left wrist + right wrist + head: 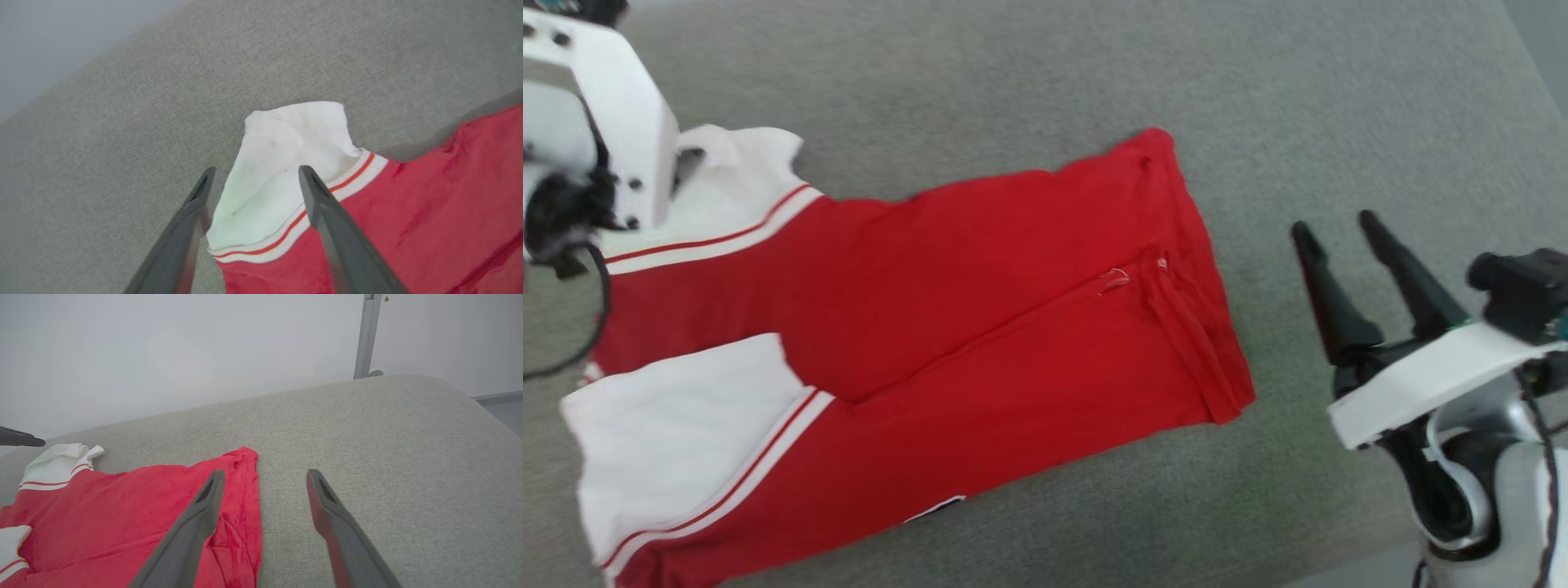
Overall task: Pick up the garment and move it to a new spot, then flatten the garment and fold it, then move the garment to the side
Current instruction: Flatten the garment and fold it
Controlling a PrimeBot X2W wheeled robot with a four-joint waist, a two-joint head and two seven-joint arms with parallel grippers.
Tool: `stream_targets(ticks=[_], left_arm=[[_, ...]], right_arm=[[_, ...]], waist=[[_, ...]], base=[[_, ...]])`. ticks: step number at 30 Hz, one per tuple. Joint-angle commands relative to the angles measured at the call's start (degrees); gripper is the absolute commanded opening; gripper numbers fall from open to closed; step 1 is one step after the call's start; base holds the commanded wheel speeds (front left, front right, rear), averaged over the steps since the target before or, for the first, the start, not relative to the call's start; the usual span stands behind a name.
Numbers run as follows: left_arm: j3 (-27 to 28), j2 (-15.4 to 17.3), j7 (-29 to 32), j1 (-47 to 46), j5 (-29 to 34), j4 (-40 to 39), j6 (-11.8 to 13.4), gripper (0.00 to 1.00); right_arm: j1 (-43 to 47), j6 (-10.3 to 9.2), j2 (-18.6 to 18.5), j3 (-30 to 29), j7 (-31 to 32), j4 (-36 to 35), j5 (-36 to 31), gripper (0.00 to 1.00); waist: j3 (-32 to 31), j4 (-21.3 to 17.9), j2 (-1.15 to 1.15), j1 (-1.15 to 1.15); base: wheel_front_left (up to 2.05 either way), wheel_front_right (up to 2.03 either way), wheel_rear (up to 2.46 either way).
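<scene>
Garment (980, 286) lies folded lengthwise on the grey cushion (1258, 82). We see its long axis running across the head view, slightly tilted, with the white sleeves (678, 425) toward our left and the red hem (1201, 327) toward our right. Our left gripper (256, 171) is spread wide, its fingers (318, 204) straddling the far sleeve (286, 163); we cannot tell whether they touch it. Our right gripper (1333, 224) is also spread wide and empty, over bare cushion just beyond the hem end.
</scene>
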Motion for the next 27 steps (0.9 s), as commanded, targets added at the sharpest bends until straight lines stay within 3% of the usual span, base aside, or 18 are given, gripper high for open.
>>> stream_targets(ticks=[1,11,12,14,20,27], left_arm=[[0.1,0.0,0.0,-0.7,0.1,0.8,0.0,1.0],[-2.8,-4.3,1.7,-4.1,2.2,17.8,-1.4,1.0],[-3.2,-4.8,1.8,-3.8,2.2,19.0,-1.7,0.0],[-3.1,-5.6,1.7,-3.9,2.1,21.3,-1.2,0.0],[-3.3,-8.8,-0.3,-6.5,2.3,24.9,-3.0,0.0],[-3.3,-13.3,-2.7,-10.4,2.5,27.4,-5.0,0.0]], right_arm=[[-0.9,0.0,0.4,0.3,-0.5,0.2,0.3,1.0],[-4.1,0.0,-0.3,4.5,0.9,3.1,2.3,1.0],[-4.6,0.0,-0.5,4.5,1.5,3.4,2.4,1.0],[-6.1,0.0,-1.0,5.0,3.0,3.9,2.2,1.0],[-13.7,0.0,-2.0,5.6,8.1,8.8,2.9,1.0],[-24.9,0.0,-3.9,7.3,14.7,20.3,1.9,1.0]], waist=[[1.5,-1.5,0.0,0.0],[5.2,-3.8,0.0,0.0],[5.4,-3.7,0.0,0.0],[5.8,-3.4,0.0,0.0],[6.7,-1.1,0.0,0.0],[7.6,2.6,0.0,0.0]], base=[[0.0,0.0,0.0],[0.0,0.0,0.0],[0.0,0.0,0.0],[0.0,0.0,0.0],[0.0,0.0,0.0],[0.0,0.0,0.0]])
